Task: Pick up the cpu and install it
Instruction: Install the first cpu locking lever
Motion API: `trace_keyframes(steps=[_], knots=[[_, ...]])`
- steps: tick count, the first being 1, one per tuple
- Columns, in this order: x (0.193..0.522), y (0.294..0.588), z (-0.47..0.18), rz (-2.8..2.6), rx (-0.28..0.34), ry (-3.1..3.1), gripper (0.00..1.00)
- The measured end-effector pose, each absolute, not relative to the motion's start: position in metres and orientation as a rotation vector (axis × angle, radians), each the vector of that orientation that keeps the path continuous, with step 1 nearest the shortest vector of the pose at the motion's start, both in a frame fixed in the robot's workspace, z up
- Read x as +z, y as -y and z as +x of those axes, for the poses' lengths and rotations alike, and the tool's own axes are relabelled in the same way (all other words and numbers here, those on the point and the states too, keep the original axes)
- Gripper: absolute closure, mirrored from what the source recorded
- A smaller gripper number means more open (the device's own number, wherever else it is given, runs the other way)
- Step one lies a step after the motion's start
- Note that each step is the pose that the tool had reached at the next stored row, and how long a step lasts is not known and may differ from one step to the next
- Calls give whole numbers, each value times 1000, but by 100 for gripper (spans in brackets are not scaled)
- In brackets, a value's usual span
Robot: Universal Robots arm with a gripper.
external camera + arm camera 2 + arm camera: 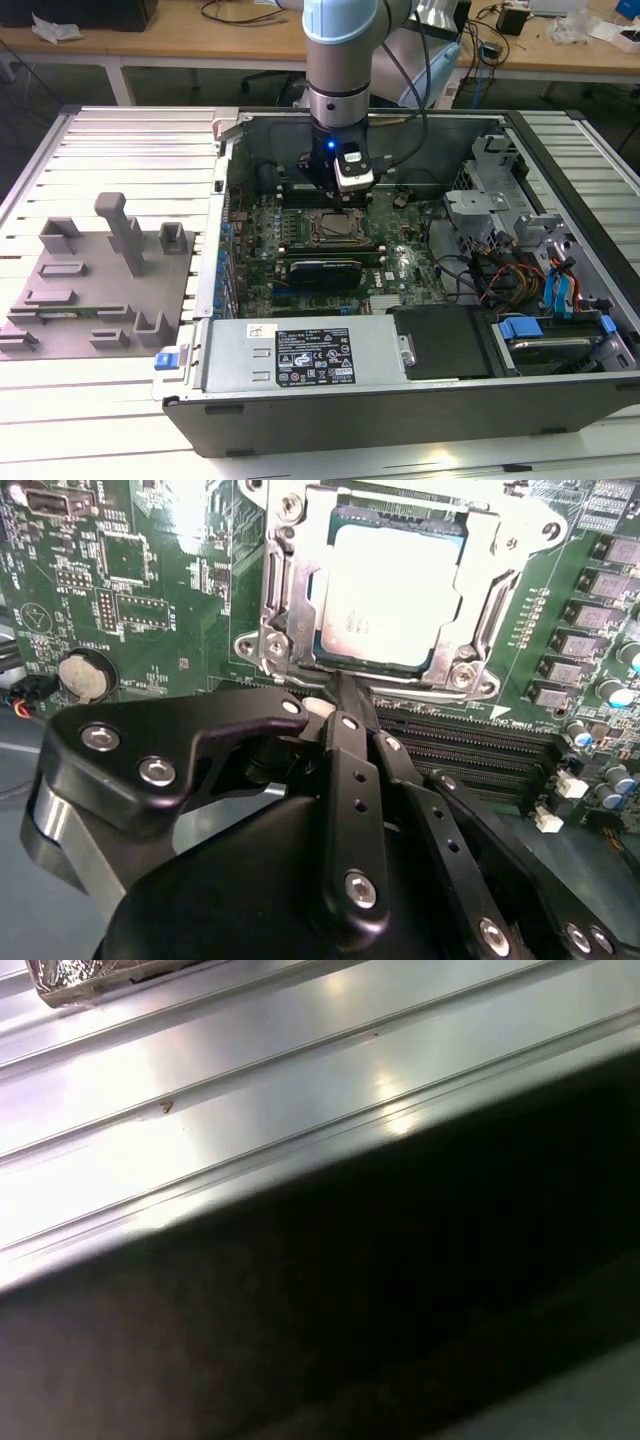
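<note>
Silvery, one cpu (pixel 392 595) sits in the socket frame (pixel 285 600); closed, empty end effector (pixel 340 695) beside it.

We see even overhead light, with glare streaking the ribbed silver metal table (pixel 250 1070). The close black gripper (pixel 345 715) looks sharp.

Ribbed silvery metal surface (pixel 250 1090) beside a dark wall (pixel 400 1300).

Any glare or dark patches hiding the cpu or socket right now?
In the second wrist view, glare whitens the cpu top, though the socket frame reads clearly above the pincer. The first wrist view is half shadow, with bright streaks on ribbed metal.
</note>
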State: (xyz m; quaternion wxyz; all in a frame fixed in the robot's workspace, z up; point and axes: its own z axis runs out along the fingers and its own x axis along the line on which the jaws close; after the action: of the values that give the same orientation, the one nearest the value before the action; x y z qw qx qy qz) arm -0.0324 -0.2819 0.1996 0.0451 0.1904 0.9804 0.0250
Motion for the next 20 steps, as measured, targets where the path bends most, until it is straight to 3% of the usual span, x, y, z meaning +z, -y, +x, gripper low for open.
trace_keyframes(steps=[8,13,20], knots=[[201,281,-32,581,77,-2994,89],[218,282,-32,581,77,-2994,89],[218,309,-32,581,77,-2994,89]])
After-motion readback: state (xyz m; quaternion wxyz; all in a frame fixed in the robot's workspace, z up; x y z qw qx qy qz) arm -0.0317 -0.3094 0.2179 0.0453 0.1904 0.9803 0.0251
